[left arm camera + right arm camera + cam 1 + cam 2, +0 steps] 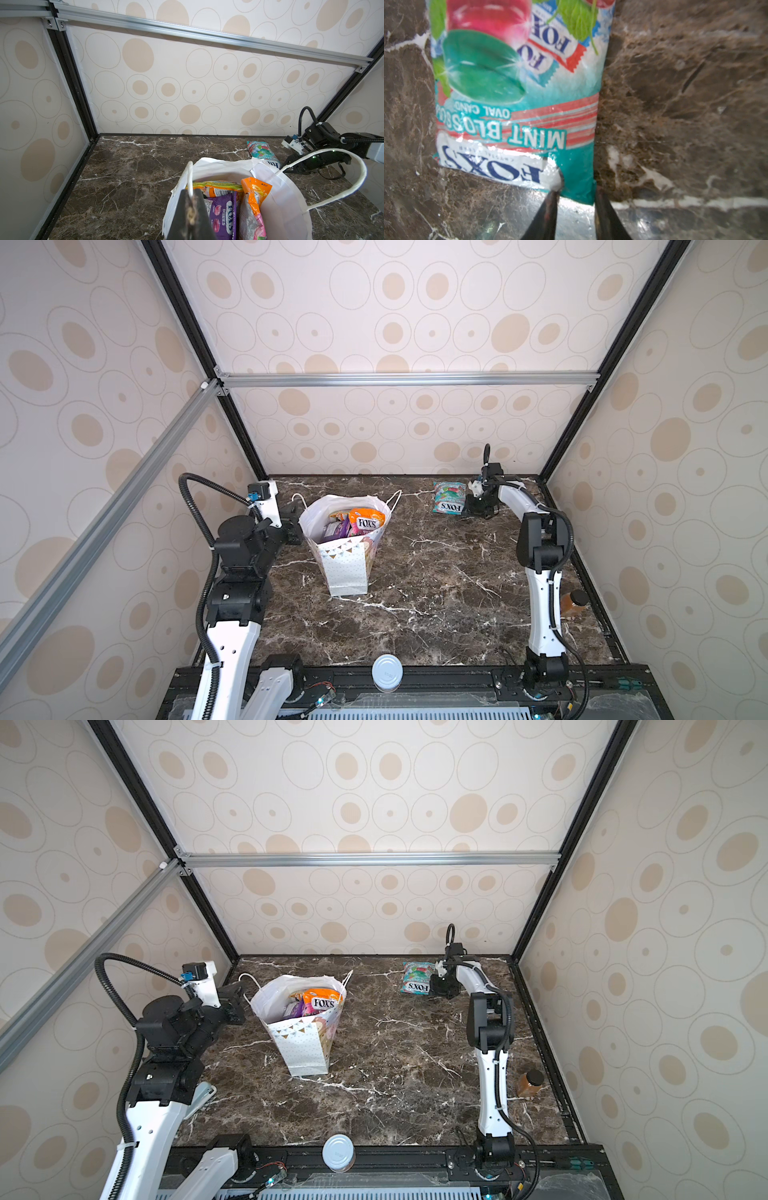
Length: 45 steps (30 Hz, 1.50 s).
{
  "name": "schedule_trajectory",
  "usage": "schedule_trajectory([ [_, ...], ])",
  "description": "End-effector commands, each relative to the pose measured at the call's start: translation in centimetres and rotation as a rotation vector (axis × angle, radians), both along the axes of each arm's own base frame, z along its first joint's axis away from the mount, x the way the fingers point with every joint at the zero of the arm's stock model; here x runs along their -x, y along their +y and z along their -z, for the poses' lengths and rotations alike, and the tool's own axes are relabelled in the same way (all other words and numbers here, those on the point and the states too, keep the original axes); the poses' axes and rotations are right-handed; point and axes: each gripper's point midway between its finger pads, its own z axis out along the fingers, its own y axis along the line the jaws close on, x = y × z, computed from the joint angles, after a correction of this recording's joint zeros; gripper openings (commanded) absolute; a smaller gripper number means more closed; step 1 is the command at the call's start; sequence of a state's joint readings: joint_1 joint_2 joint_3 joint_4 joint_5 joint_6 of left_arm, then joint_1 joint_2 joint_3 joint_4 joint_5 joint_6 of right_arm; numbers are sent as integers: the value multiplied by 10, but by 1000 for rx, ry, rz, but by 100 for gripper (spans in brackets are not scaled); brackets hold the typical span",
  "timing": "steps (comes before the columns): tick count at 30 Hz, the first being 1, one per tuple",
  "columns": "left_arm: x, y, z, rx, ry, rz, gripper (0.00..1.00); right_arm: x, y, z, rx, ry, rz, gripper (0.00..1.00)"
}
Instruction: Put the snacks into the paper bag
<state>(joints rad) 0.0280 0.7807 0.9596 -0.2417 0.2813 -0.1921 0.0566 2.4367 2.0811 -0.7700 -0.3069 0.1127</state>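
at the left of the marbled desk [436, 593], the left gripper [187, 216] is clamped tight on the left cord handle of the white paper bag [347, 568]. the bag stands upright, with bunting triangles printed under its rim. inside it, an orange packet [365, 522] shows "fox's" in both top views. only the left wrist view reads the purple packet [222, 216] next to it, "fox's berries", with a yellow-green packet [216, 184] behind. to the right, well apart from the bag and near the back wall, a teal packet [449, 497] lies flat on the desk, its "fox's" upside down in both top views. the right wrist view alone gives the rest: "mint blossom" and "oval cand", cut off. the right gripper [576, 193] is down at that packet's corner, jaws narrow with the corner between them and one fingertip [553, 199] denting the foil. whether they truly pinch it cannot be told. farther right, an amber jar [530, 1081] with a dark lid stands by the desk's edge, whole in a top view.
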Motion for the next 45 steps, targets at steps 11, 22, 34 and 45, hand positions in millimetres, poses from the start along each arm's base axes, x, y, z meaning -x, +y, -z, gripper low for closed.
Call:
schedule_trajectory([
  [11,4,2,-29,-24,-96,-5,0,9,4,-14,-39,-21,-1,0],
  [22,6,2,-31,-21,-105,-1,0,44,3,-43,133,-145,-68,34],
  [34,7,3,-32,-22,-111,-9,0,39,66,-26,657,-306,-526,52],
  [45,6,3,-32,-20,-109,-6,0,15,60,-18,778,-322,-532,52],
])
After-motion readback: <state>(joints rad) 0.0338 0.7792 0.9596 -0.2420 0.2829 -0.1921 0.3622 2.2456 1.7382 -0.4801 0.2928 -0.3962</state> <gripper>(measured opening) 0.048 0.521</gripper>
